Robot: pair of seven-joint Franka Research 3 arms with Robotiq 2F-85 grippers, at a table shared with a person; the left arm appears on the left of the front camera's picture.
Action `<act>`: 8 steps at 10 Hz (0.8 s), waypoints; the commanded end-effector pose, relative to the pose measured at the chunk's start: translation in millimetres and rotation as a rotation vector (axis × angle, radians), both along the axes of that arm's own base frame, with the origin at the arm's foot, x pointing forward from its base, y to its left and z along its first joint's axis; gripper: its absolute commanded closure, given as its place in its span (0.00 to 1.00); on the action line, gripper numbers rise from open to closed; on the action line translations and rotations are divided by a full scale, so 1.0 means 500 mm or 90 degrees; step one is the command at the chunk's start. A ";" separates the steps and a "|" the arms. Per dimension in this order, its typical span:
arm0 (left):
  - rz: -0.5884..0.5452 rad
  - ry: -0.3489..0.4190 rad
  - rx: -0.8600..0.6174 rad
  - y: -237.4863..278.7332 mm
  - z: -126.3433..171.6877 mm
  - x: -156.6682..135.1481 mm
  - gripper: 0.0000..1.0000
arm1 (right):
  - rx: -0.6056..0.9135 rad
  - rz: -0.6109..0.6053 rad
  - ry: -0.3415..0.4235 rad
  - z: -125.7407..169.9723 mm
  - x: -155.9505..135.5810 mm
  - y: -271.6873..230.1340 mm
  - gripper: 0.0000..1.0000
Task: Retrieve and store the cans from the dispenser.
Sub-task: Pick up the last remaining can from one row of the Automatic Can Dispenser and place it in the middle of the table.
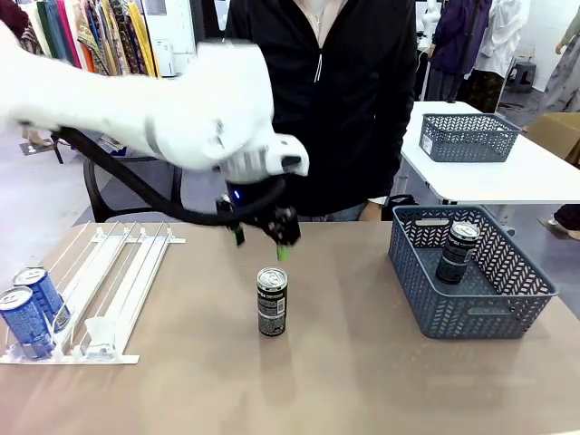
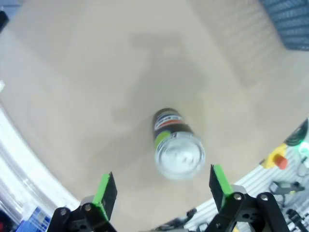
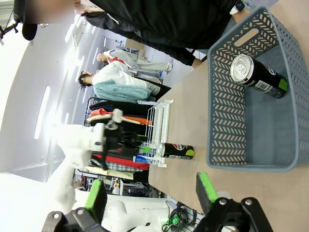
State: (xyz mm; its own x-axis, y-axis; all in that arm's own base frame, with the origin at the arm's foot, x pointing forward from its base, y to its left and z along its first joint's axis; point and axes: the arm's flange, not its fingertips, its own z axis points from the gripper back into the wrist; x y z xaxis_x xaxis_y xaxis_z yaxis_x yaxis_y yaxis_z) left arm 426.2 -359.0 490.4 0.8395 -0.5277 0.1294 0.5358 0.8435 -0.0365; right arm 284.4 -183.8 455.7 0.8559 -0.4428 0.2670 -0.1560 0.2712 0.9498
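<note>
A slim black metal drink can with a silver top and white print (image 1: 272, 302) stands upright on its own, about the middle of the tan table (image 1: 362, 381). Straight above this black can, and clear of it, hangs the left gripper (image 1: 261, 240) on its white arm. Its jaws are spread wide and grip nothing. In the left wrist view the green pads (image 2: 104, 190) sit either side of an empty gap, with the can's lid farther down and not between them. Well to the left of the black can lies the flat white dispenser rack of long parallel rails (image 1: 127, 290). At its near end a blue metal can with white print (image 1: 43, 292) and a second blue can (image 1: 24, 323) just in front of it rest in the left-hand lanes. Well to the right of the black can sits a grey-blue plastic lattice basket (image 1: 471, 313), and inside it another black can (image 1: 457, 252) stands a little tilted. The right gripper (image 3: 150, 193) looks across at the black can from beyond that basket, its jaws apart with nothing between them. Across the table from the black can stands a person in a black zip jacket (image 1: 335, 91).
</note>
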 end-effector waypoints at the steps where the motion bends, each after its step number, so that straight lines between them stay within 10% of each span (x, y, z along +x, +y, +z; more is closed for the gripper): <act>1: 0.005 0.005 -0.066 0.131 0.121 -0.044 0.00 | 0.012 -0.005 -0.015 0.008 0.005 0.000 0.00; 4: 0.104 0.044 -0.321 0.468 0.188 -0.079 0.00 | 0.012 -0.005 -0.015 0.008 0.005 0.000 0.00; 8: 0.143 0.027 -0.628 0.919 0.163 -0.263 0.00 | 0.012 -0.005 -0.015 0.008 0.005 0.000 0.00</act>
State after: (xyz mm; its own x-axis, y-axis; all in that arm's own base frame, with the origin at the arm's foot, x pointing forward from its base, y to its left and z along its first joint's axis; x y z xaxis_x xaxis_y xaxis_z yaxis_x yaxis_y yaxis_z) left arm 301.2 74.5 578.3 0.9249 -0.0476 0.3772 0.3352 0.5701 -0.7501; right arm 284.1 -184.2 455.7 0.8555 -0.4439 0.2667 -0.1554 0.2713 0.9499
